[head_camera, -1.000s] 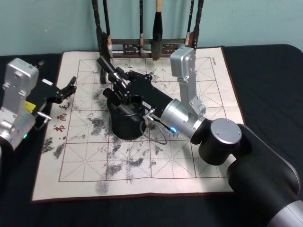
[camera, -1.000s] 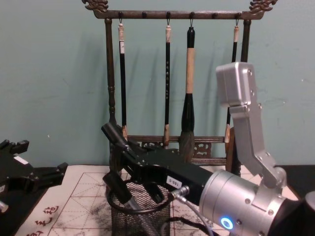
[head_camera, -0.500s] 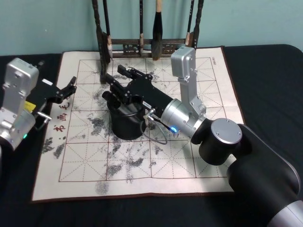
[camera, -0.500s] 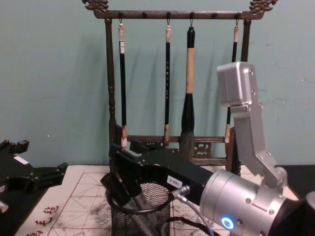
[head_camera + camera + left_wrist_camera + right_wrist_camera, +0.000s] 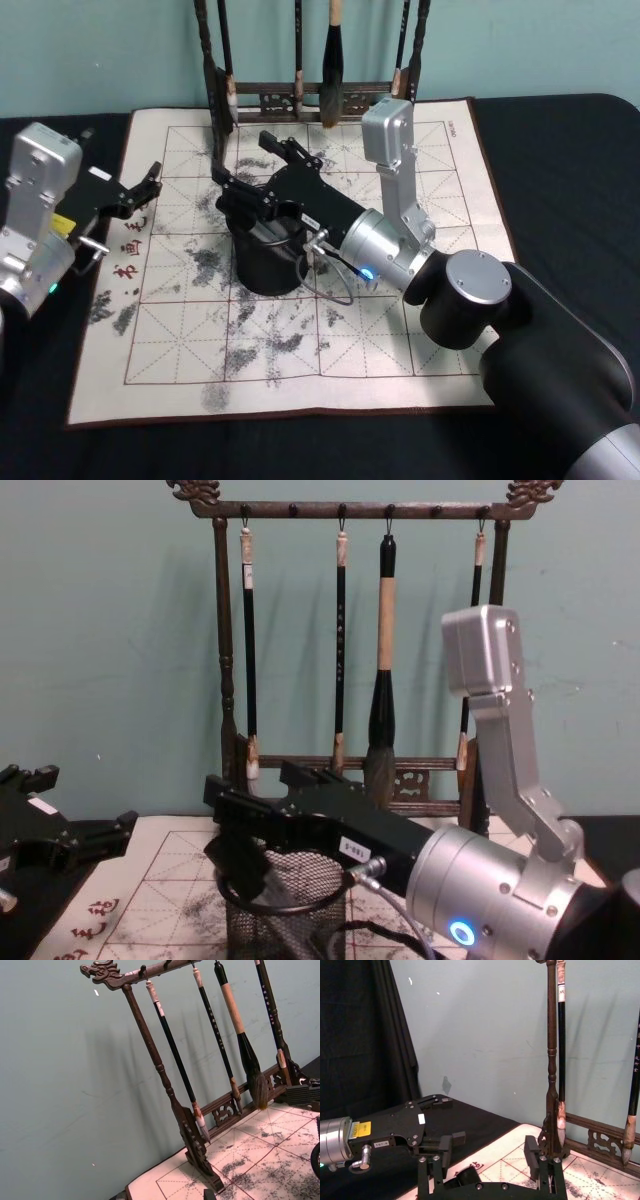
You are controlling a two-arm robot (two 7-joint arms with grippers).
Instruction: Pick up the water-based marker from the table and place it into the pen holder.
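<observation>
The pen holder [image 5: 262, 268], a round black mesh cup, stands on the practice mat [image 5: 400, 330]; in the chest view the pen holder [image 5: 290, 920] is at the bottom centre. My right gripper [image 5: 242, 157] hovers just over its rim, open, with nothing between the fingers [image 5: 215, 788]. The right gripper [image 5: 485, 1160] also shows spread wide in its own wrist view. A slanted grey shaft, the water-based marker [image 5: 263, 229], lies inside the cup, mostly hidden by the wall. My left gripper [image 5: 146, 186] is parked open at the mat's left edge.
A tall dark wooden rack [image 5: 340, 765] with hanging calligraphy brushes [image 5: 383, 690] stands right behind the cup, close to the right gripper. The ink-stained mat covers a black table [image 5: 560, 160]. The right arm's silver wrist bracket rises in front of the rack.
A second ago the right gripper held the marker tilted above the cup. Its fingers have since spread wide and the marker has dropped into the cup. The left arm has not moved.
</observation>
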